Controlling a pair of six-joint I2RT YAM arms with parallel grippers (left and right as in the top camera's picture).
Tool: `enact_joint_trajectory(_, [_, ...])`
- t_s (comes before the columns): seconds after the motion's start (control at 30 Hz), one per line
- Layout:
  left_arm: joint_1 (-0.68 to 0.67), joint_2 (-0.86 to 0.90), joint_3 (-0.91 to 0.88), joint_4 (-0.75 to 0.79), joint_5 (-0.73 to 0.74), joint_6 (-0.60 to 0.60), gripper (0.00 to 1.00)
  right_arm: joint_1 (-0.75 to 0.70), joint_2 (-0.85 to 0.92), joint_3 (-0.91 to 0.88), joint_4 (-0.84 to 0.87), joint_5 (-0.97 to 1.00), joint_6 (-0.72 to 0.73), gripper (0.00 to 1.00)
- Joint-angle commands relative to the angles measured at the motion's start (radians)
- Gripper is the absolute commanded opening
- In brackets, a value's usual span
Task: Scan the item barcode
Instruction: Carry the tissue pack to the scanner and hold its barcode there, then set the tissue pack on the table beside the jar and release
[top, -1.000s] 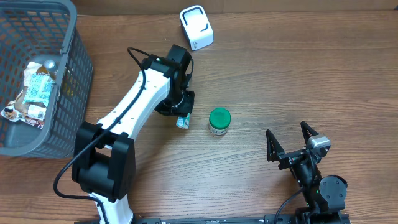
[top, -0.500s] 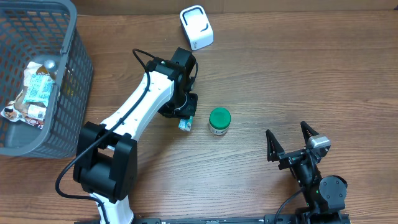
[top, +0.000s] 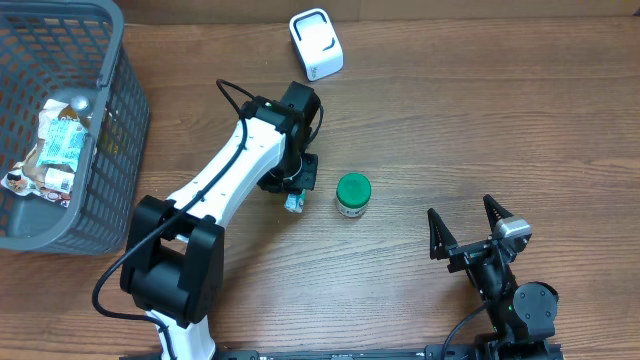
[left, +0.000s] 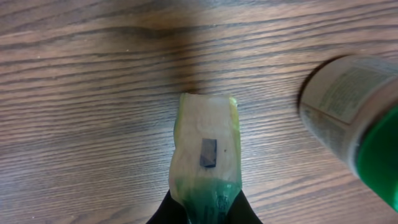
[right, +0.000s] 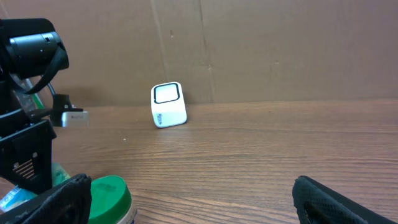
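My left gripper (top: 294, 192) is shut on a small packet (top: 294, 203), pale with a teal-green end, just left of the table's middle. In the left wrist view the packet (left: 205, 149) sticks out from between the black fingertips (left: 165, 213) over the wood, showing a small dark rectangle. The white barcode scanner (top: 316, 43) stands at the back of the table, beyond the left arm; it also shows in the right wrist view (right: 168, 104). My right gripper (top: 468, 226) rests open at the front right with nothing between its fingers (right: 318, 198).
A green-lidded jar (top: 352, 194) stands just right of the held packet and shows in both wrist views (left: 348, 118) (right: 107, 198). A grey plastic basket (top: 118, 120) with several wrapped items fills the left side. A cardboard wall (right: 261, 50) backs the table.
The left arm has moved only a little, still holding the packet. The right arm has not moved.
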Motion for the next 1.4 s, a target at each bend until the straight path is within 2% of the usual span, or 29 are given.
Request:
enact_joint_trajectory(0.0, [-0.019,0.032,-0.013,0.005,-0.043,-0.031,0.05,-0.005,-0.008,-0.011,0.005,0.006,-0.001,1.00])
enact_joint_trajectory(0.6, [-0.034,0.039,-0.077,0.055,-0.047,-0.074,0.11,-0.005,-0.008,-0.011,0.005,0.005,-0.001,1.00])
enact_joint_trajectory(0.8, [-0.034,0.039,-0.078,0.055,-0.047,-0.076,0.27,-0.005,-0.008,-0.011,0.005,0.005,-0.001,1.00])
enact_joint_trajectory(0.87, [-0.034,0.039,-0.078,0.055,-0.047,-0.076,0.42,-0.005,-0.008,-0.011,0.005,0.005,-0.001,1.00])
enact_joint_trajectory(1.0, [-0.034,0.039,-0.078,0.055,-0.047,-0.076,0.57,-0.005,-0.008,-0.011,0.005,0.005,-0.001,1.00])
enact_joint_trajectory(1.07, [-0.034,0.039,-0.078,0.054,-0.047,-0.076,0.61,-0.005,-0.008,-0.011,0.005,0.005,-0.001,1.00])
enact_joint_trajectory(1.37, [-0.034,0.039,-0.078,0.055,-0.047,-0.075,0.62,-0.005,-0.008,-0.011,0.005,0.005,-0.001,1.00])
